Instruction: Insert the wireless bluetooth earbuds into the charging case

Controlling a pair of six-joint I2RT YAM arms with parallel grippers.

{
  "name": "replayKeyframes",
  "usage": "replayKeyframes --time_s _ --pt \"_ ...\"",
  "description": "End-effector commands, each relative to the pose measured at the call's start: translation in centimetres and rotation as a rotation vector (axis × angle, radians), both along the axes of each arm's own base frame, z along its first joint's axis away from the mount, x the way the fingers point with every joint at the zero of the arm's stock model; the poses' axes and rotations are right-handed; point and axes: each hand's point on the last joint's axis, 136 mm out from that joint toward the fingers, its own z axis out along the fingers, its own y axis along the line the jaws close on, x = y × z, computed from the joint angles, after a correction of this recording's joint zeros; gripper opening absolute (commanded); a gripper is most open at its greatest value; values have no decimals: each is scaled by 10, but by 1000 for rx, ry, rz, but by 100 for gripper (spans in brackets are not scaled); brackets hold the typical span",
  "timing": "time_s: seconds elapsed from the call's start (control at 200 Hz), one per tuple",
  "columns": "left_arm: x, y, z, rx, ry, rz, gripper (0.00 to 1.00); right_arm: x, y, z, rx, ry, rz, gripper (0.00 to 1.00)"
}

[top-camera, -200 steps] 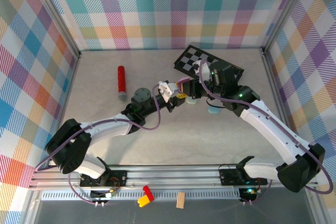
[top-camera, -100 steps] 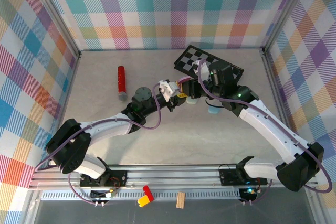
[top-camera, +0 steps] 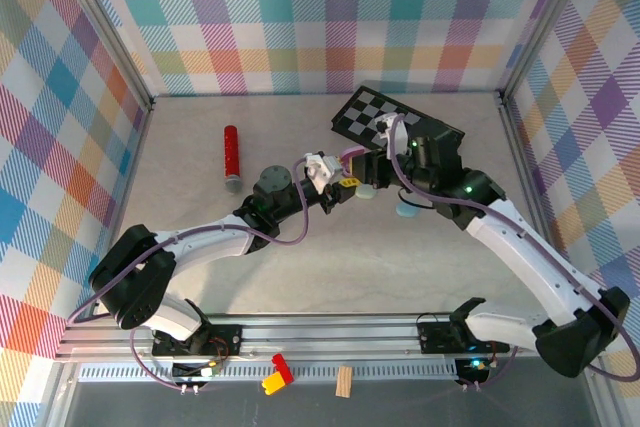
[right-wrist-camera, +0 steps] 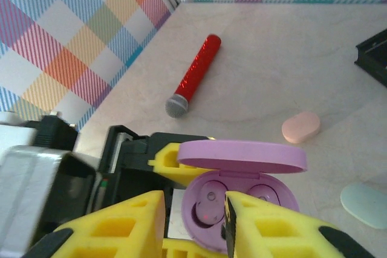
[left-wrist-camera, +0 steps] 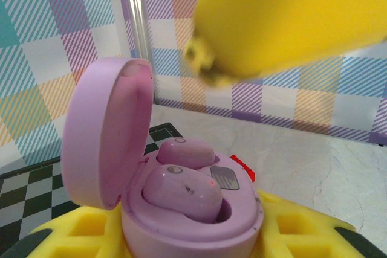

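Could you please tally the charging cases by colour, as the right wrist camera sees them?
purple case, lid open: 1
pink case, closed: 1
pale blue case, closed: 1
Total: 3

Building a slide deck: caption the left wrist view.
Open lilac case, two earbuds seated inside, gripped between yellow jaws.
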Motion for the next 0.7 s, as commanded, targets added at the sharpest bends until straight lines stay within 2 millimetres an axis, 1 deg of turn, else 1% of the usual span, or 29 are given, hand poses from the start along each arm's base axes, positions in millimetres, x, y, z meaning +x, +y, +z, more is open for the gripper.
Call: replayKeyframes --time_s 0.0,0.07,0.195,0.26,0.355,0.425,0.555,0.695 --pt "-4 -6 18 -46 -30 -30 38 -7 -7 17 25 -36 -16 32" --pt "-6 -5 16 -42 -40 -43 38 -6 -8 26 29 -43 -23 31" --pt "-11 -4 14 -34 -57 -68 38 2 -9 31 -11 -20 -47 27" --pt "-13 -4 15 -30 -60 -77 38 8 -7 29 -38 -2 -55 26" --pt "-15 -5 16 -31 -61 -90 38 19 -6 18 -94 50 -82 24" --pt "-17 -5 19 -39 -63 -97 38 22 -3 10 -120 87 -79 24" --pt "-15 -5 21 -44 -57 -93 38 20 0 3 -132 121 -59 25" --pt "-12 -5 24 -65 -45 -84 39 12 -6 -2 -150 132 -59 25"
